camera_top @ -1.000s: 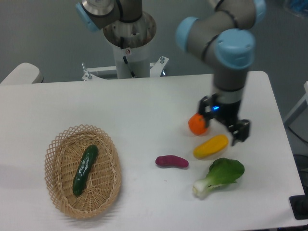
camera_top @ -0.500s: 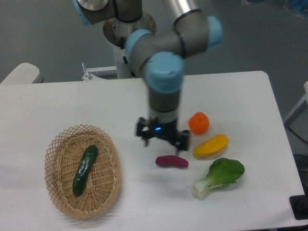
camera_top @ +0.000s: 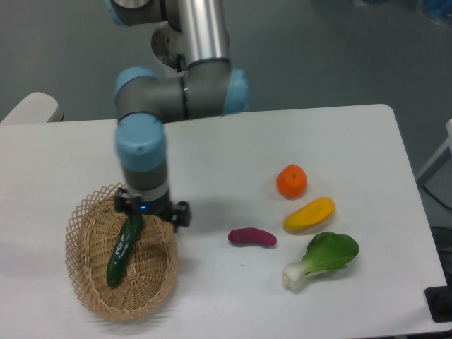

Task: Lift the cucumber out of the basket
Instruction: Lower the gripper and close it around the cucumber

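While hanging open-jawed over the upper end of the cucumber [camera_top: 124, 248] lying lengthwise in the basket [camera_top: 85, 282], could snag the gripper [camera_top: 152, 210] on the woven rim or pinch only the rounded tip and slip off.

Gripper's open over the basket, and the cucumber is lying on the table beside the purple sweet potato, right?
Not quite. In the camera view the cucumber lies inside the basket, under the open gripper. The purple sweet potato lies on the table.
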